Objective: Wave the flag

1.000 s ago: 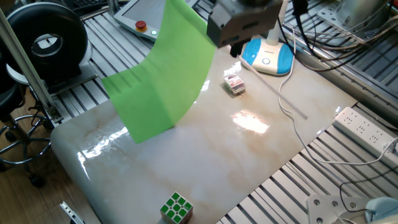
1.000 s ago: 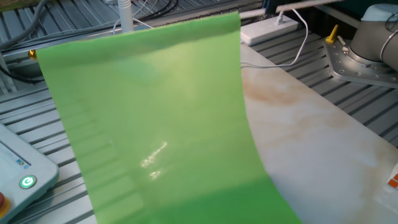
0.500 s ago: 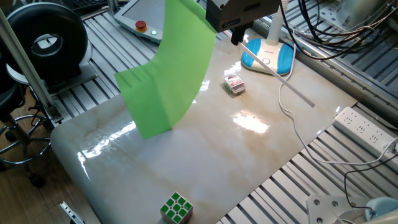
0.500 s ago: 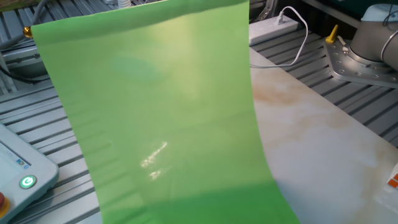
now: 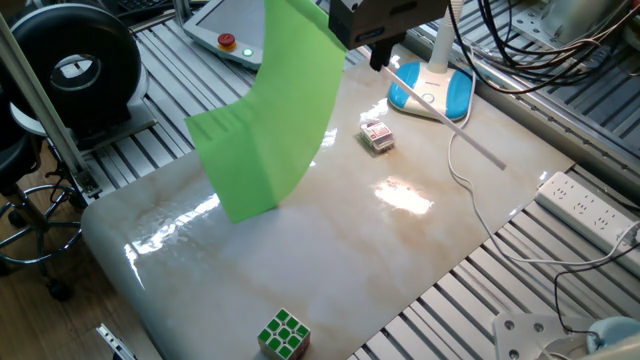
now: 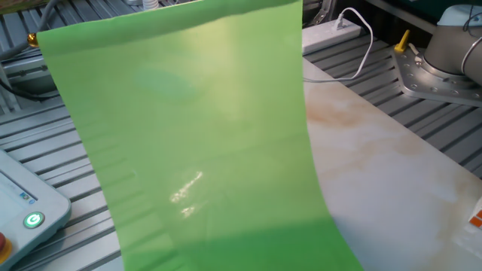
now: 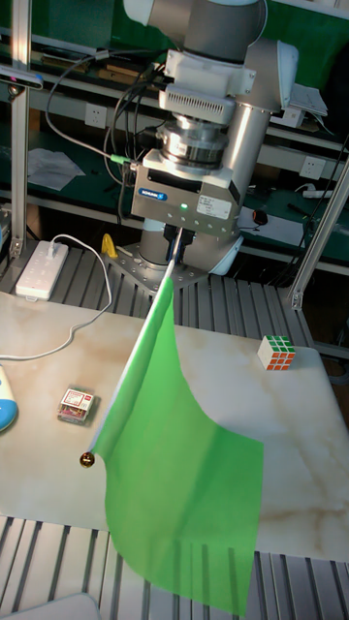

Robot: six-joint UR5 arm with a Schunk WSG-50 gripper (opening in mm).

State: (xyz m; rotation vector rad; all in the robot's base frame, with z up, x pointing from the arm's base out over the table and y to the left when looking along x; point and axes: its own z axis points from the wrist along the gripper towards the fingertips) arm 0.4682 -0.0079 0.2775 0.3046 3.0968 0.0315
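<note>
The large bright green rectangular flag of thin sheet on a slim white stick (image 7: pixel 184 484) hangs in the air above the pale marbled table (image 7: pixel 291 436). Its stick slants from the pincer (image 7: pixel 175 248) down toward 7 o'clock in the tall fixed view and ends in a small dark knob near the table's front edge. The sheet droops from the stick in a soft curve, and its lower corner hangs past the table's near edge there. In one fixed view the flag (image 5: pixel 272 120) billows over the table's upper left part, and in the other fixed view it (image 6: pixel 196 135) fills most of the picture.

The grey pincer with a green light on its body has its two fingers closed tight partway along the stick, straight below the robot's grey wrist.

On the table, at about 9 o'clock from the flag in the tall fixed view, lies a small red and white flat box (image 7: pixel 76 404). At about 2 o'clock stands a multicoloured puzzle cube (image 7: pixel 277 353), well apart from the sheet. In one fixed view a blue and white lamp base (image 5: pixel 432 92) sits at the table's far edge, and a white power strip (image 5: pixel 588 208) lies on the slatted metal at 3 o'clock.
</note>
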